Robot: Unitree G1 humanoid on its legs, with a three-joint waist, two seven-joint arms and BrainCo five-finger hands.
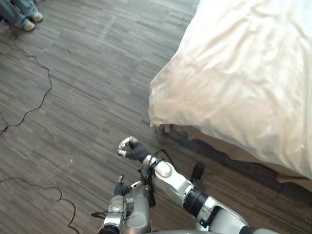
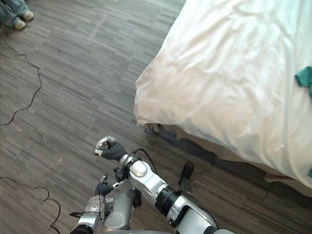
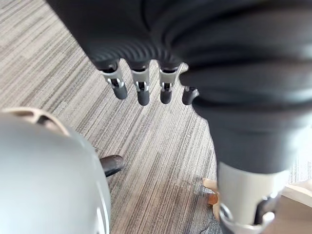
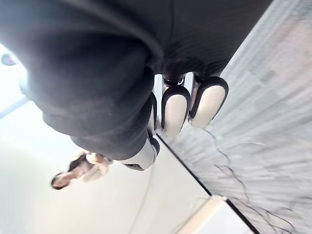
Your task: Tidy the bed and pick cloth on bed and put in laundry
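Note:
The bed [image 1: 243, 73], under a wrinkled white duvet, takes up the upper right; its near corner [image 2: 146, 97] hangs toward the floor. A teal cloth [image 2: 305, 77] lies on the duvet at the far right edge. My right hand [image 2: 108, 147] is held over the wooden floor in front of the bed corner, fingers curled with nothing in them; its fingers [image 4: 174, 108] are folded in the right wrist view too. My left hand [image 1: 122, 188] hangs low beside it, close to my body, its fingers [image 3: 141, 90] relaxed above bare floor and holding nothing.
Grey wood-plank floor [image 1: 87, 73] spreads to the left of the bed. A person's shoes [image 1: 29, 22] stand at the far top left. The bed's dark base [image 1: 214, 148] shows under the duvet's edge.

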